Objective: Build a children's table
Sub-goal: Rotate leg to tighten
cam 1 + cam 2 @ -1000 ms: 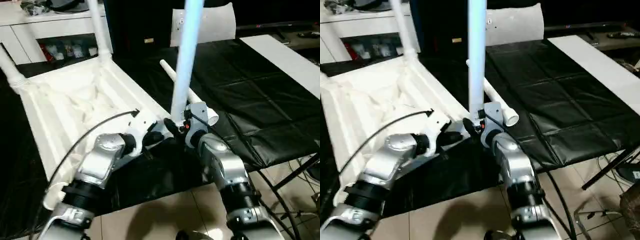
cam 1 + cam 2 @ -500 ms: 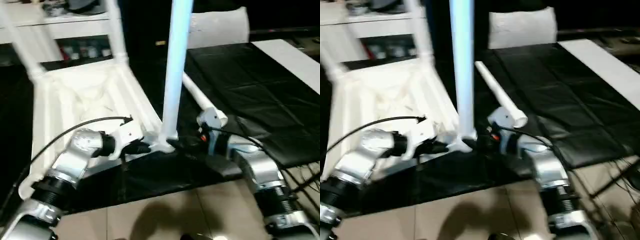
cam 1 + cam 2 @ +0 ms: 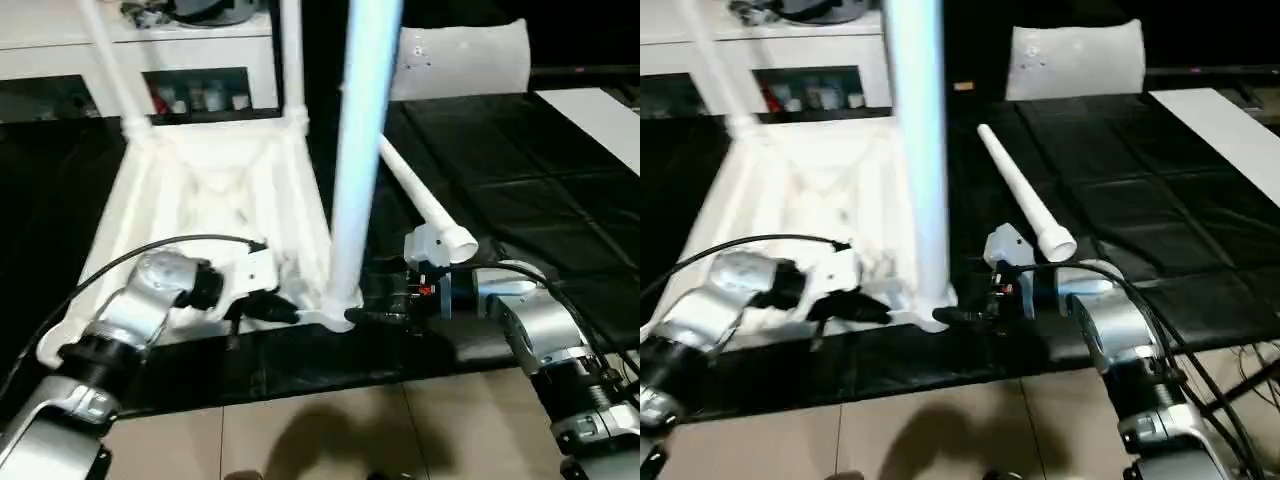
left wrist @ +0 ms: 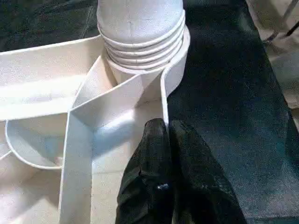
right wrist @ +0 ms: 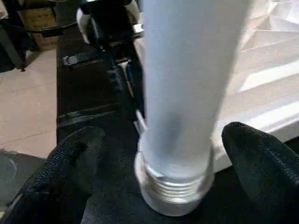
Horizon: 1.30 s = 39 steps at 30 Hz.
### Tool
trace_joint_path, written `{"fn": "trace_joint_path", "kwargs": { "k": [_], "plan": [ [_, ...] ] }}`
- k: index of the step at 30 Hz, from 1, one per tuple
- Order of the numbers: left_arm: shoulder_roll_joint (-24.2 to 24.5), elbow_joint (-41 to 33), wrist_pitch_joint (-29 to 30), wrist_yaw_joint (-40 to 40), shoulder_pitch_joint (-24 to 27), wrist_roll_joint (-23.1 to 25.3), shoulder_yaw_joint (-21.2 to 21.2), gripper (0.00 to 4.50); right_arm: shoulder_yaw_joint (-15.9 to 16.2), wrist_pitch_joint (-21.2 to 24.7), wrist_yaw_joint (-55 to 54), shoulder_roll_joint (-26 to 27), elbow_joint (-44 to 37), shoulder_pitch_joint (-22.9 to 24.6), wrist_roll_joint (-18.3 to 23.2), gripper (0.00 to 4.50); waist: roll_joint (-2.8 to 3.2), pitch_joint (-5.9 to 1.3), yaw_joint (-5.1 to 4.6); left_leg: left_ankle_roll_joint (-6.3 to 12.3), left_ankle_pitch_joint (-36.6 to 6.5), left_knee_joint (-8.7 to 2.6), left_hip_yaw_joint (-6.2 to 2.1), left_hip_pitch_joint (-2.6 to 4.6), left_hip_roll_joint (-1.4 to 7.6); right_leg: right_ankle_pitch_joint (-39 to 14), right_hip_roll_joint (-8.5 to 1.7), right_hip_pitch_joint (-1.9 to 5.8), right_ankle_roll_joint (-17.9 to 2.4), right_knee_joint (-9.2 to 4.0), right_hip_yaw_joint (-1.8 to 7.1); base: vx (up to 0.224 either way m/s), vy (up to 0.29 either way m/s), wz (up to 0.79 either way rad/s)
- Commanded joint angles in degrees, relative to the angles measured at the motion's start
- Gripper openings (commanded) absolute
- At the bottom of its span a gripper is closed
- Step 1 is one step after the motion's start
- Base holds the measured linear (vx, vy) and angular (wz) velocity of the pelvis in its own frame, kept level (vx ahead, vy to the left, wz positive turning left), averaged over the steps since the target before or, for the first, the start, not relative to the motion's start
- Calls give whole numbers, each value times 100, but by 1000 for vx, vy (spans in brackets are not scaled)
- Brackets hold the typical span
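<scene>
Tabletop lies ribs-up, white legs upright.

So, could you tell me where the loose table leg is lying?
The loose leg lies on the black mat, right of the upturned tabletop, beyond the right gripper.

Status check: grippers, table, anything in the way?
Left gripper shut at tabletop rim. Right gripper open around the near leg, upright in its corner socket. Spare leg lies beside.

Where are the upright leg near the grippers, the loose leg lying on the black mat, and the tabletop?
upright leg point(image 3: 355, 180), left eye view: middle of its shaft.
loose leg point(image 3: 1015, 185), right eye view: middle of its shaft.
tabletop point(image 3: 215, 190), left eye view: ribbed underside.
</scene>
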Motion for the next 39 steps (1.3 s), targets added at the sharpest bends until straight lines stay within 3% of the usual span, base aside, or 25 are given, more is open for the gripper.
{"fn": "trace_joint_path", "kwargs": {
  "k": [1,3,8,11,13,17,24,30,34,39],
  "plan": [
    [-35,124,156,198,-111,179,-73,0,51,38,117,-44,-146,26,71,447,-17,-411,-36,426,-409,-370,69,-69,52,-2126,-343,440,-13,-451,406,0,0,0],
    [-45,186,235,220,-113,197,-68,0,83,108,195,-42,-253,92,109,447,-15,-406,-41,418,-443,-372,70,-66,48,-2190,-336,438,38,-469,399,0,0,0],
    [-108,373,158,78,-148,29,4,75,169,-44,166,3,-135,87,45,450,-20,-417,-55,414,-499,-355,77,-87,-6,-2378,-319,452,228,-512,358,0,0,0],
    [-97,383,179,52,-167,33,-5,100,154,-6,151,5,-131,73,61,450,-16,-442,-83,436,-372,-359,50,-107,30,-2084,-325,466,149,-461,374,0,0,0],
    [-117,386,197,72,-176,0,26,100,166,33,182,-15,-148,86,70,450,-25,-451,-107,498,-237,-353,46,-126,41,-1776,-330,472,-10,-405,394,0,0,0],
    [-186,414,171,113,-191,-99,119,100,195,82,226,-53,-188,120,86,450,-33,-431,-118,502,-310,-354,61,-116,34,-1950,-335,464,-27,-438,389,0,0,0],
    [-225,437,23,-89,-154,-255,180,56,233,90,249,-57,-201,127,93,450,-31,-426,-131,482,-366,-353,62,-122,21,-2082,-327,468,79,-460,376,0,0,0],
    [5,673,-305,-118,-158,100,-59,4,228,80,263,-40,-178,117,89,450,-16,-415,-132,477,-441,-354,64,-109,7,-2176,-312,456,127,-489,362,0,0,0],
    [100,739,-516,-57,-183,317,-167,4,236,63,270,-55,-148,95,101,450,-30,-400,-137,435,-570,-354,71,-89,-4,-2426,-310,444,258,-532,339,0,0,0],
    [92,629,-436,-58,-132,226,-97,4,245,71,268,-50,-149,84,99,450,-33,-401,-147,396,-611,-354,67,-92,-3,-2494,-312,448,319,-541,332,0,0,0]
  ]
}}
